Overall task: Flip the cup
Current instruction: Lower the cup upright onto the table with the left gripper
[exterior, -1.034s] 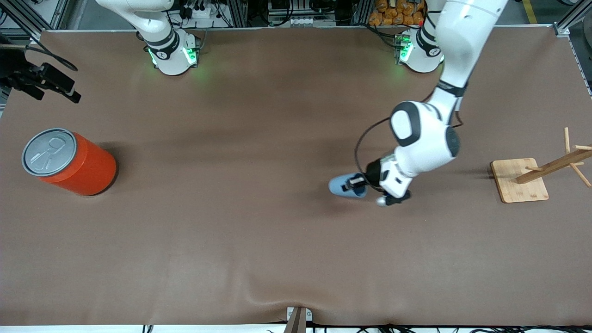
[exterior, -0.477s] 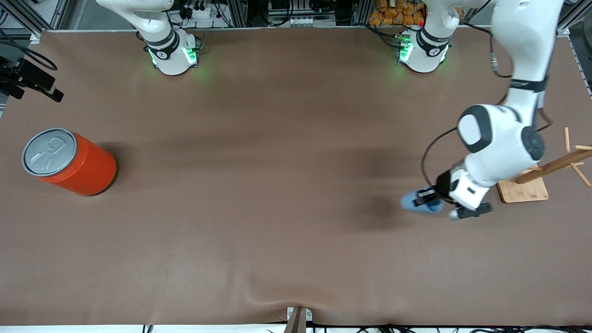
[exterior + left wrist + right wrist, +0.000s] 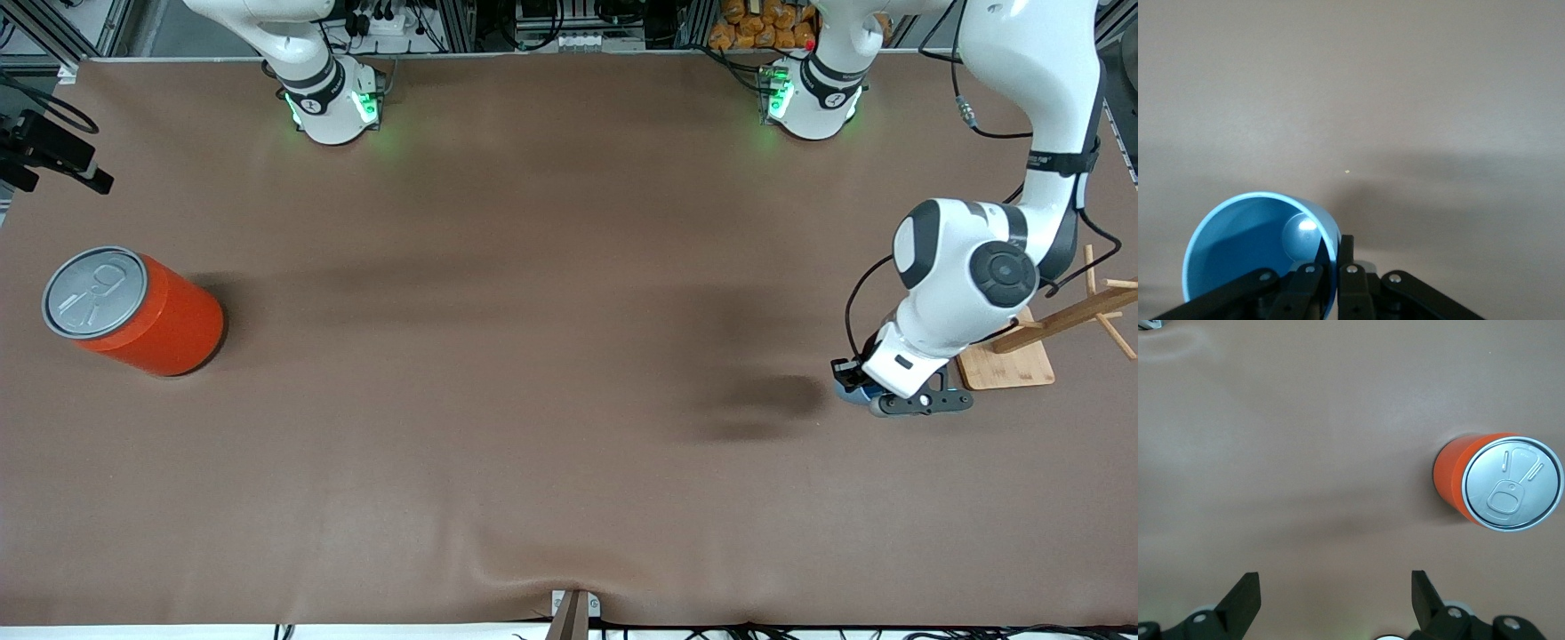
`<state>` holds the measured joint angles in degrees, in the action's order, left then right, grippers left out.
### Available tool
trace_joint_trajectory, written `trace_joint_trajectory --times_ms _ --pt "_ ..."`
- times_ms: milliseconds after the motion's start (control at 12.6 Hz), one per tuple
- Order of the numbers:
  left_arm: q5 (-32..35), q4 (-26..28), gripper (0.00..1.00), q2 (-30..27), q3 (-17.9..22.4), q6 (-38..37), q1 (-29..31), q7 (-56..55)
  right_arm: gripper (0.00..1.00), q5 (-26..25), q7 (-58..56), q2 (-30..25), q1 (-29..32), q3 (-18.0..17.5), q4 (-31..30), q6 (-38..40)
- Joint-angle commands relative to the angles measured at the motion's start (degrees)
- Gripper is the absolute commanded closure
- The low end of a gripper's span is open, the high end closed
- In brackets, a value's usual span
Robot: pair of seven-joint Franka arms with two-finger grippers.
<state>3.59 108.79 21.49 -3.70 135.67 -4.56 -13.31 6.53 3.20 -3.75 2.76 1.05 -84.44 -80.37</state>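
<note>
Light-blue plastic, the cup (image 3: 1258, 250) is looking featherweight, thin-walled and easily squashed. Left tool (image 3: 1328, 275) is pinching its rim wall above the worktop (image 3: 533, 400), a sensible hold; right tool (image 3: 1335, 595), waiting near the orange can (image 3: 1498, 483), is hanging spread wide.

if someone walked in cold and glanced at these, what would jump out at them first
Probably the left gripper, up over the table at the left arm's end and shut on the wall of a light-blue cup; a wooden rack stands close by. Next, the big orange can with its grey lid, standing alone at the right arm's end. The right gripper waits open, high over the table, looking down at that can.
</note>
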Motion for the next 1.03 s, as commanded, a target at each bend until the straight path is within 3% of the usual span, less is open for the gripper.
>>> trace_joint_trajectory --times_ms 0,795,955 --pt "3.44 0.37 1.0 1.35 -0.16 -0.15 0.17 -3.3 0.0 0.68 -0.92 0.59 -1.53 0.71 1.29 0.75" --pt "4.41 2.92 0.98 3.12 -0.16 2.93 -0.27 -4.88 0.0 -1.16 -1.01 0.59 -2.32 0.54 1.29 1.1" --pt "4.41 2.75 0.01 2.77 -0.25 2.49 -0.27 -5.84 0.0 -1.26 -1.01 0.59 -1.71 -0.16 1.29 1.19"
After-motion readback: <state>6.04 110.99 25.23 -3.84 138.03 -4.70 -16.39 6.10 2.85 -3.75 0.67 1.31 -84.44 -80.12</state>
